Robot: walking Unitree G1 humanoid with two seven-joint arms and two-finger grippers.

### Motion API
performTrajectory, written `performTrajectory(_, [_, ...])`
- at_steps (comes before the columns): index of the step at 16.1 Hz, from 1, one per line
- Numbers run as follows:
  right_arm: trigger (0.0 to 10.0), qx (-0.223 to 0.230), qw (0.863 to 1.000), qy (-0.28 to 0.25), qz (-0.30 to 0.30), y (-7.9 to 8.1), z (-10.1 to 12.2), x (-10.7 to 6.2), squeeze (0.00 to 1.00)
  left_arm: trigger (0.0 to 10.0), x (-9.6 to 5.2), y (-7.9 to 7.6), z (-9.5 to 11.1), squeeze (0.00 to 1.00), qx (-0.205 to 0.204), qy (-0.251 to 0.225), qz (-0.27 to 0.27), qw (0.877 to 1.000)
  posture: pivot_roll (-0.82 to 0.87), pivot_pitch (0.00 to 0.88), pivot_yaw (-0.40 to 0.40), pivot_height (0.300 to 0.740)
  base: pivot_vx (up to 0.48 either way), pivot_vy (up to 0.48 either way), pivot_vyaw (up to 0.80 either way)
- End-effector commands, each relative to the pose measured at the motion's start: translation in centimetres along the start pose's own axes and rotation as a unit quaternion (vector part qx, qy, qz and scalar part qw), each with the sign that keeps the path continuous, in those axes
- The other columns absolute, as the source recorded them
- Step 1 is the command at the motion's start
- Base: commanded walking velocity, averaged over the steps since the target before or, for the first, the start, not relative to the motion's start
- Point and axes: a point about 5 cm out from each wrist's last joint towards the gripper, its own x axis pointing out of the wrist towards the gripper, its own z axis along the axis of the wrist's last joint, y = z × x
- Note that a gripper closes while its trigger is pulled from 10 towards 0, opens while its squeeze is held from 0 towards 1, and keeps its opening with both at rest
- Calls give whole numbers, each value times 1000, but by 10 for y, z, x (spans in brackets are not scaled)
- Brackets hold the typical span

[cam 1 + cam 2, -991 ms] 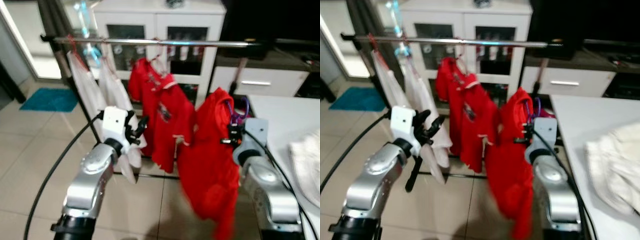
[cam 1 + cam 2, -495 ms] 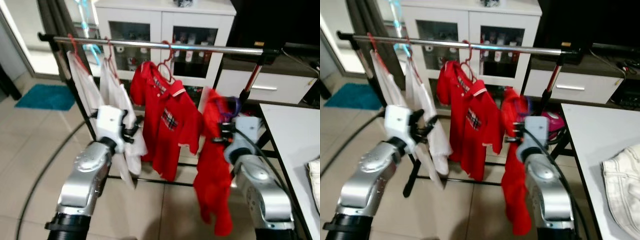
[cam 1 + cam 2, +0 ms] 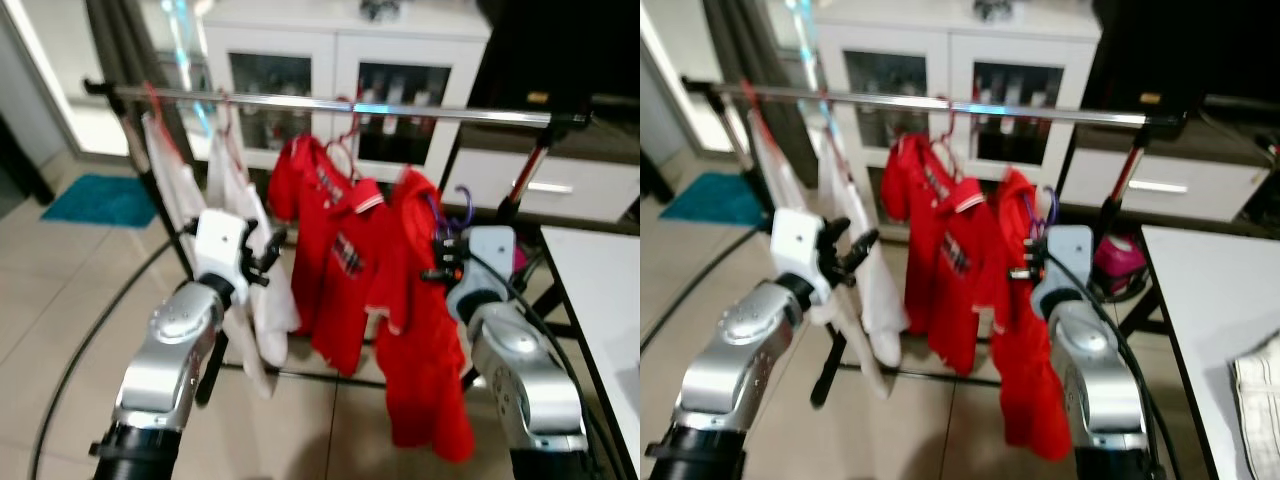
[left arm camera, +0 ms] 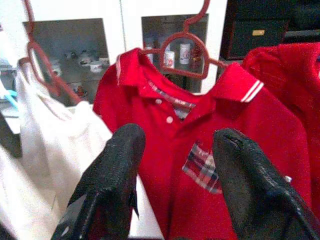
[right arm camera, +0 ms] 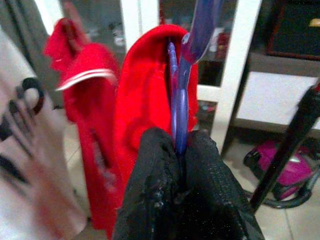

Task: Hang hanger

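Note:
A purple hanger (image 5: 181,95) carries a red shirt (image 3: 425,350). My right gripper (image 5: 179,152) is shut on the hanger's neck and holds it below the silver clothes rail (image 3: 400,107), right of the middle. The purple hook (image 3: 462,205) sits under the rail, apart from it. A second red polo shirt (image 4: 200,145) hangs from the rail on a red hanger (image 4: 192,42). My left gripper (image 4: 175,150) is open in front of that polo, holding nothing, level with its chest.
Two white garments (image 3: 235,200) hang at the rail's left end. A white glass-door cabinet (image 3: 340,60) stands behind the rack. A white table (image 3: 1220,290) lies to the right with a pale cloth (image 3: 1260,385) on it. A teal mat (image 3: 100,200) is on the tiled floor.
The camera has shifted, so the rack sits slightly lower in view. My right gripper has carried the red shirt on the purple hanger a little higher and closer to the rail. The left gripper stays put.

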Motion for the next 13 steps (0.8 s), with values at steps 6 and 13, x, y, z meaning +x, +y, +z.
performTrajectory(6, [10000, 1, 999, -48, -15, -14, 20, 4, 0, 10000, 4, -9, 3, 0, 5, -5, -20, 1000, 73, 0, 19, 740, 346, 0, 0])
performTrajectory(13, [10000, 1, 995, -100, 24, -6, 51, 11, 0, 10000, -7, -21, 5, 0, 16, -4, -110, 994, 80, 0, 17, 740, 195, 0, 0])
